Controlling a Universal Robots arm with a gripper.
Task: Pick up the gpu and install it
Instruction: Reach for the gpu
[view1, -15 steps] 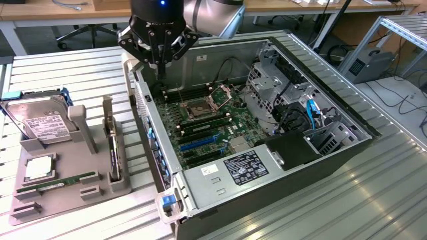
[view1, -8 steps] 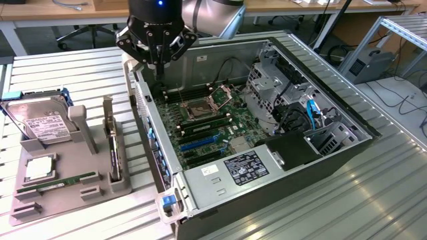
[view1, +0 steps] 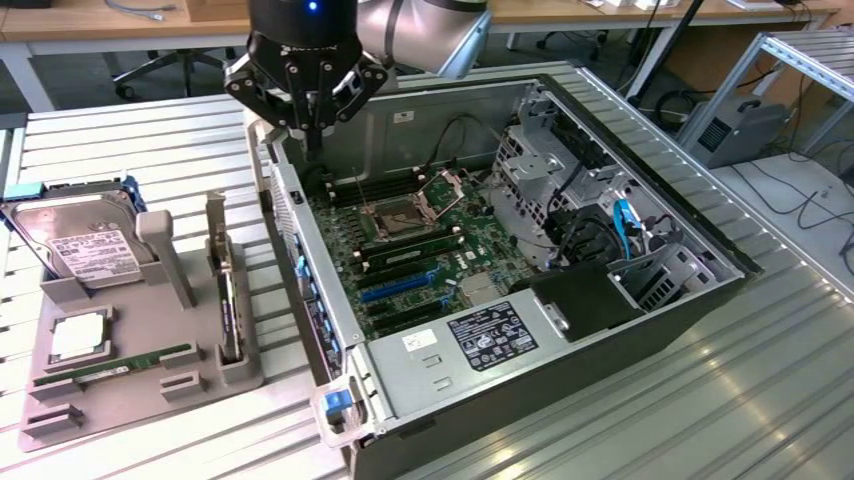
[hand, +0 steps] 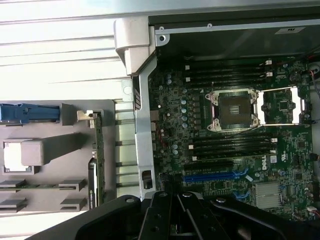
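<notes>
Claw (view1: 311, 120): black linkage, closest thing to the wrist camera. Fingers look drawn together with nothing between them. It hangs above the far corner of the computer case (view1: 315, 300), over the wall on the exterior view's left.
Gpu (view1: 228, 300): stands on edge in a slot of the grey holder (view1: 127, 405), which lies on the table (view1: 147, 140) just beside the case. The wrist view shows its green board edge and a dark block. The claw is apart from it and does not touch it.
Other parts in holder: hard drive (view1: 83, 250) with white label, square silver chip (view1: 78, 335), narrow RAM stick (view1: 114, 368) (none of these is the task's card).
Case interior: side open, motherboard (view1: 427, 250) exposed. The blue expansion slot (hand: 215, 176) shows bare, with no card seated in it.
Done: nothing of the task, as far as can be judged; no grasp made.
Left: the pick from the holder, the carry to the case and the seating in a slot, so the whole job.
Stage: judged to be the very start, with the claw empty and nearer the case wall than the card.
</notes>
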